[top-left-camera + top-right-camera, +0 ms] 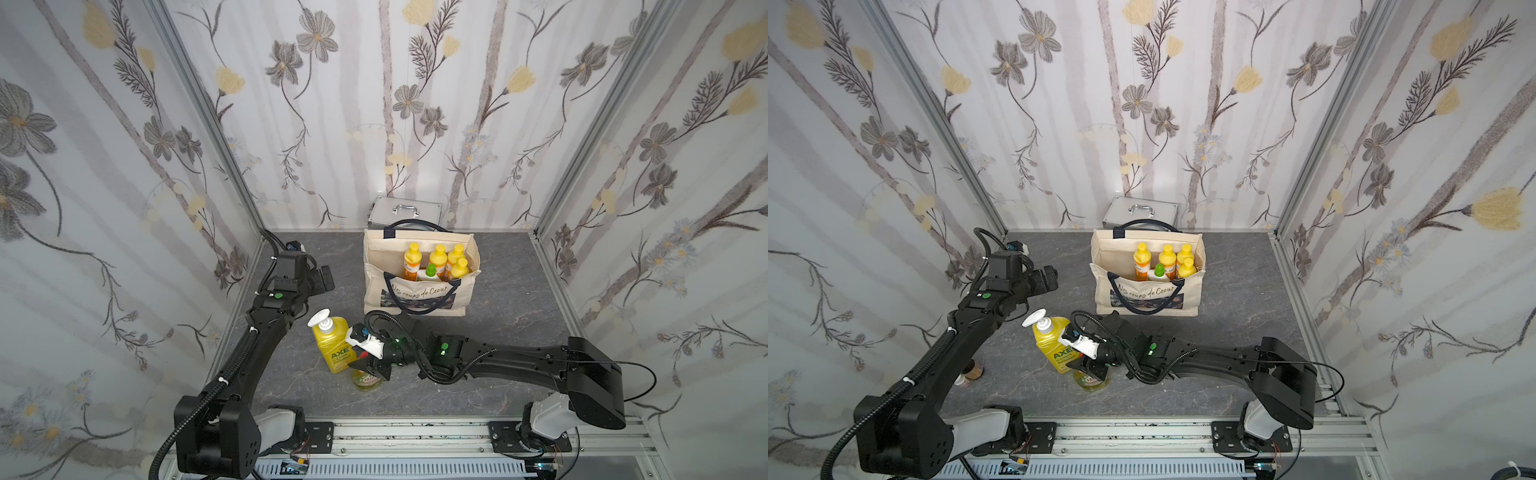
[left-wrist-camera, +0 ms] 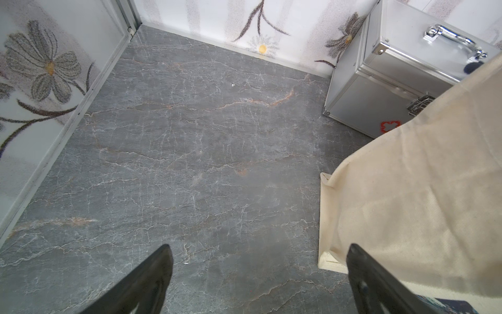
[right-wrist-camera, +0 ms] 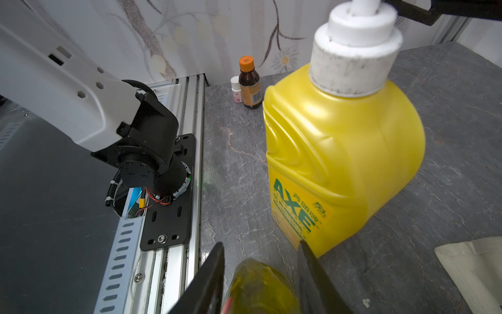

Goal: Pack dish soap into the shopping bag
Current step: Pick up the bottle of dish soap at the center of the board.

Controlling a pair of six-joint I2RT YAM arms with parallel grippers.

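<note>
Near the left part of the near edge of the tabletop (image 1: 498,332) stand a brown bottle (image 3: 250,81) with an orange cap and, touching or just beside it, a small white container (image 3: 235,89). In a top view the left arm (image 1: 934,353) covers most of both; their labels are too small to read.

The left gripper (image 2: 259,247) hangs over bare tabletop near the left edge. Its jaws are spread wide with nothing between them. Only the finger ends show in the left wrist view.

The yellow AXE pump bottle (image 1: 332,345) stands upright left of the tabletop's middle, toward the near edge. The right wrist view cuts off its pump head.

Just beside it is the small Fairy bottle (image 1: 368,380), largely covered by the right gripper (image 1: 370,365) in both top views. The right wrist view shows the jaws drawn in close on either side of the bottle's body. Whether the pads actually press on it cannot be told.

The shopping bag (image 1: 419,291) stands open at the middle of the far edge. It holds four orange bottles (image 1: 412,259) and one white bottle (image 1: 430,272) with a green cap; only their upper parts show above the rim.

Behind the bag, a silver case (image 1: 405,210) is mostly hidden.
</note>
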